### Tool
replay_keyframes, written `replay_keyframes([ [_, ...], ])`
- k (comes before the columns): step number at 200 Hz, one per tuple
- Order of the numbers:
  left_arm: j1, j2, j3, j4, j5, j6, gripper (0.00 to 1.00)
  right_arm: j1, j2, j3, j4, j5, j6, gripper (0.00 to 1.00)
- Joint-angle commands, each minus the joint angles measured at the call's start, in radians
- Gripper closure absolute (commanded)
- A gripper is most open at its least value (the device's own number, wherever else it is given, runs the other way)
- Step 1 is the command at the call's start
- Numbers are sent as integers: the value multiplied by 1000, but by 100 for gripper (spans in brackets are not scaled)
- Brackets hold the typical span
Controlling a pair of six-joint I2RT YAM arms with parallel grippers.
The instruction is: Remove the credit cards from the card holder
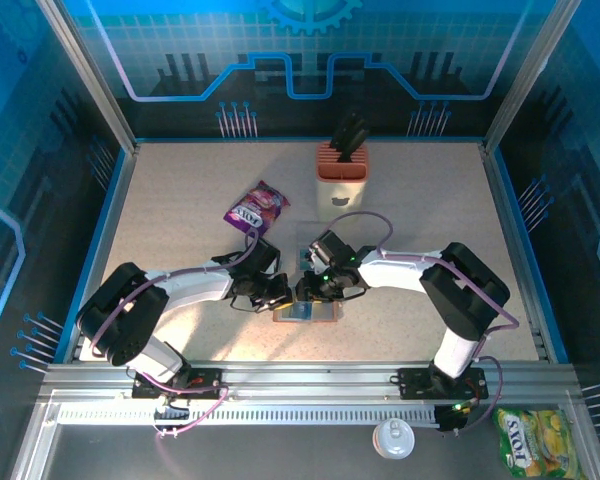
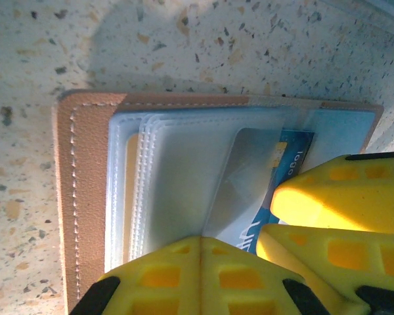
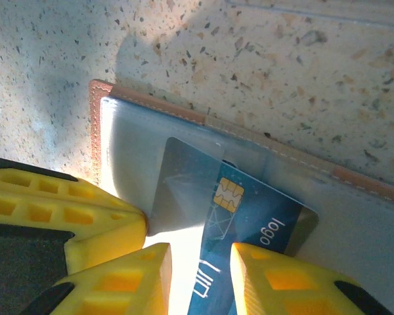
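1. I see the card holder (image 1: 305, 312) lying open, one credit card (image 3: 249, 210) half out of its pocket, long axis toward my right gripper (image 3: 200, 279)
2. Its jaws straddle the card, part-open; grip unclear
3. My left gripper (image 2: 200, 275), closed, rests on the holder

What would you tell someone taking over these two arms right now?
Left hand: shut, pressing down on the clear pockets of the open wallet, which lies flat on the table.
Right hand: part-open around the blue card, which sits partly out of its pocket.
Done: wallet opened, one card started; none fully out.
Left: draw this card clear, set it down, then check the other pockets. I can't tell whether they hold more.
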Motion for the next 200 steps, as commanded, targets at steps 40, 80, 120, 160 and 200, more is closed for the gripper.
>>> replay_keyframes([
  [40,7,-14,-12,-3,-4,1,93,14,-1,0,38,-24,-7,68],
  [80,8,-13,-14,0,-4,1,93,13,-15,-3,51,-31,-8,68],
  [120,7,-16,-20,4,-5,-1,93,10,-59,-25,71,-24,-5,68],
  [160,8,-13,-20,2,-8,2,93,1,-96,-57,30,3,1,68],
  [200,10,-4,-21,-1,-10,4,93,-7,-90,-73,-11,23,5,68],
])
